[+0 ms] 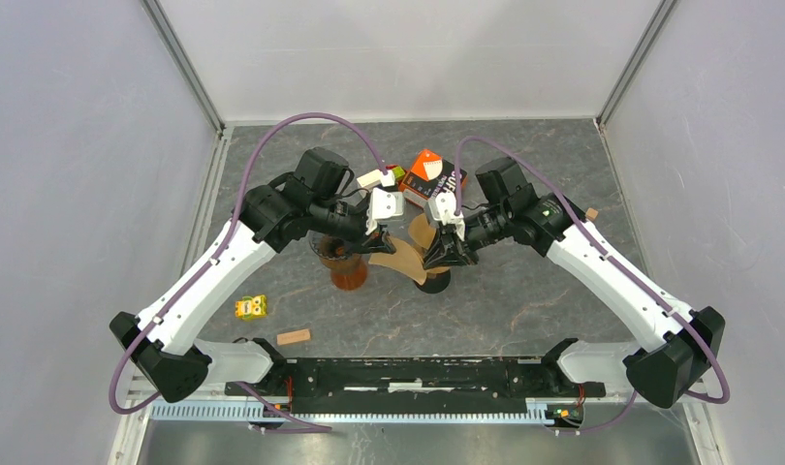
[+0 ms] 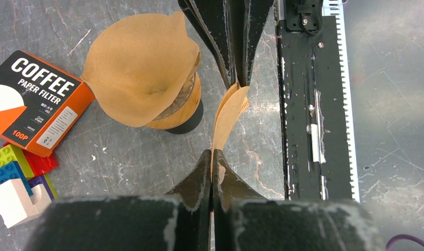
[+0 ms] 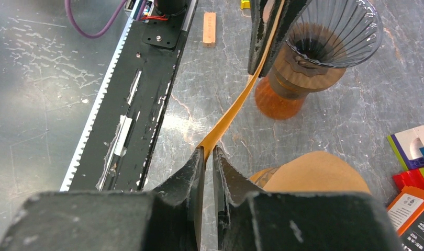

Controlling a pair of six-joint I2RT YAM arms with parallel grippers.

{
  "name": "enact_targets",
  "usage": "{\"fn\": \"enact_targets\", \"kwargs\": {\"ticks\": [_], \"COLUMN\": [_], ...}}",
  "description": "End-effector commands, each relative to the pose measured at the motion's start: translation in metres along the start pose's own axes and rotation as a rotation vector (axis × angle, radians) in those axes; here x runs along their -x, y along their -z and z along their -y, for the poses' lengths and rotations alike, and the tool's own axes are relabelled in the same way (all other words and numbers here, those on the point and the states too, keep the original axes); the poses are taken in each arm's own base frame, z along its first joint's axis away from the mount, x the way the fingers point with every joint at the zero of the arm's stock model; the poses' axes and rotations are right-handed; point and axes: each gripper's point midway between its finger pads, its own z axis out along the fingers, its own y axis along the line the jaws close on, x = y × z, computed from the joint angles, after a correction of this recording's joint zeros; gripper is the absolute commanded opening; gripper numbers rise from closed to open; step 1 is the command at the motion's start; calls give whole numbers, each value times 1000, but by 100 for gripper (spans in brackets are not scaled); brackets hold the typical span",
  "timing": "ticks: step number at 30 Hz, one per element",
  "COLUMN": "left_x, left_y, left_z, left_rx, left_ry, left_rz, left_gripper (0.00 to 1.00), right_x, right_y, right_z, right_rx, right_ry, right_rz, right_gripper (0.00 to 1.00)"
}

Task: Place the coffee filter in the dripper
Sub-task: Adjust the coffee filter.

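The left gripper (image 2: 212,156) is clamped shut on one edge of the brown coffee filter (image 2: 229,112). The filter stretches ahead to the right gripper (image 3: 208,151), whose fingers stand slightly parted around the other edge, possibly not pinching it. The glass dripper (image 3: 333,31) stands ahead-right of the right fingers. An orange box (image 2: 34,102) reading "COFFEE PAPER FILTER 100P" lies left of the left fingers.

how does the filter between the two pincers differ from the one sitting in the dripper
The held coffee filter is folded flat; the seated filter is opened into a cone. The held one hangs in the air, spanning from the left pincer to the right pincer; the seated one lines a dripper. Both are brown paper.
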Motion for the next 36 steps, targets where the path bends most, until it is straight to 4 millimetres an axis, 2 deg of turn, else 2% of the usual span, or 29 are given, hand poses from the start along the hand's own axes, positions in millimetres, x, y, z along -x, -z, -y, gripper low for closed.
{"fn": "enact_targets", "kwargs": {"ticks": [1,8,15,23,30,36], "left_x": [13,16,32,47,51,45], "left_y": [5,4,15,26,30,30], "left_z": [-5,-8,-16,-13,-8,-9], "left_rx": [37,54,65,18,-11,0], "left_ry": [15,45,94,125,113,100], "left_rz": [41,57,140,228,251,239], "left_gripper": [2,2,2,2,2,2], "right_x": [10,13,22,43,43,50], "right_y": [1,0,0,7,11,11], "right_z": [8,16,25,43,60,49], "right_rx": [-39,-66,-104,-221,-298,-244], "right_ry": [9,-3,-6,-7,-22,19], "right_rz": [19,30,57,128,105,123], "right_gripper": [16,16,15,4,10,18]}}
